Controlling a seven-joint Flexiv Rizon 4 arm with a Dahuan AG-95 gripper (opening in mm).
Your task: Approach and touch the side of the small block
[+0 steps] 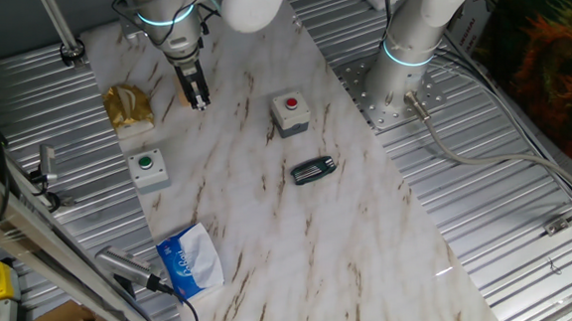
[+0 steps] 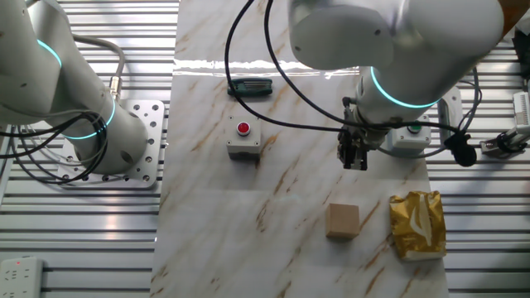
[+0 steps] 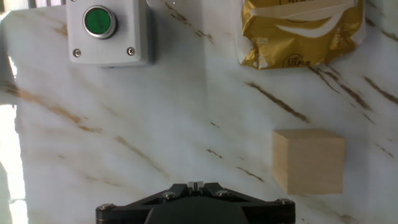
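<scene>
Fingers point(image 2: 354, 156) pressed together, or very nearly so, with nothing between them; gripper point(image 1: 198, 97) pointing straight down, hanging above bare marble with no contact anywhere. In the hand view the black gripper base at the bottom edge, fingertips just in sight.

Small block point(image 2: 342, 221) sitting flat on the marble worktop point(image 2: 290, 248), apart from the gripper and nearer the bottom edge of the worktop as seen in the other fixed view; hidden behind the arm in the one fixed view. Just beside the block, toward the right edge in that same view, a crinkled gold packet point(image 2: 417, 223). Green-button box point(image 3: 109, 31) off to the far side of the gripper, red-button box point(image 2: 243, 137) toward the middle of the worktop, black object point(image 2: 249, 85) near the top edge.

Approach step under way, by the look of it, touch not yet made. Next move likely: lower to block height, then slide sideways until closed fingertips meet a vertical face, gently enough not to push the cube into the packet.
</scene>
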